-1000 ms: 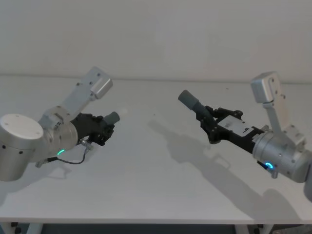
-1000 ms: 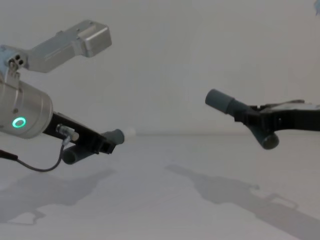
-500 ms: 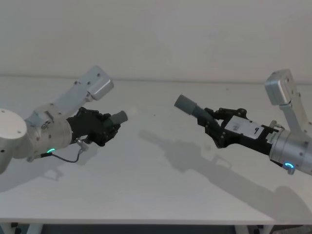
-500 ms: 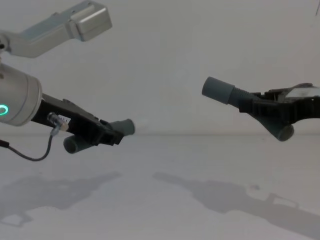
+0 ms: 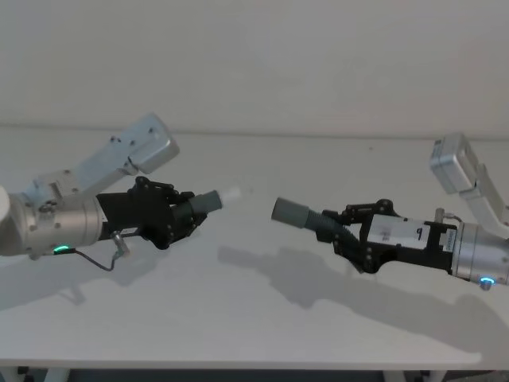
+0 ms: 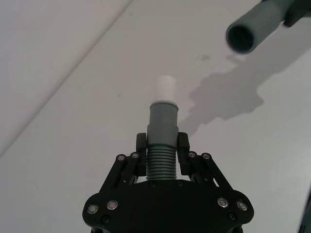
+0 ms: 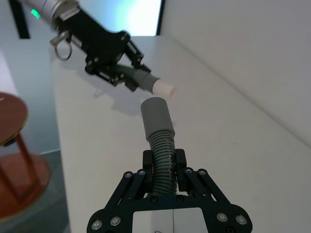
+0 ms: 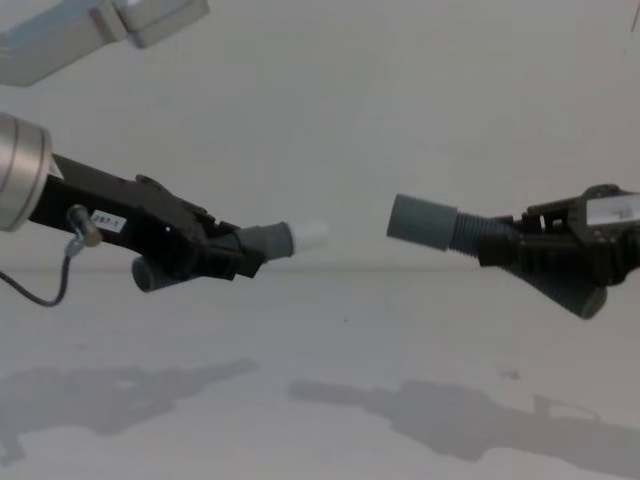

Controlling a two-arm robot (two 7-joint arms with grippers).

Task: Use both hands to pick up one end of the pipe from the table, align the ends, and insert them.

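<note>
Closed almost fully, the left gripper (image 5: 184,216) has the ribbed body of the left pipe piece (image 6: 160,162) between its jaws, one jaw on each side of the ribs, as the left wrist view shows. It holds this piece in the air above the table (image 5: 254,318), on the robot's left side. The smooth grey cuff (image 6: 164,119) comes out in front of the jaws and ends in a short white tip (image 8: 312,237), which points toward the right. In the chest view the other end of this piece sticks out low behind the jaws.

The right gripper (image 5: 340,232) is closed in the same narrow way on the ribbed body of the right pipe piece (image 7: 163,145) and also holds it above the table, on the robot's right side. Its open cuff (image 8: 421,221) is hollow at the end and points toward the left, to the white tip. This piece is curved, and its rear end hangs down behind the jaws.

The two ends face each other but do not touch; a clear gap is between them. In the chest view the open cuff sits a little higher than the white tip. Shadows of both arms lie on the table below.
</note>
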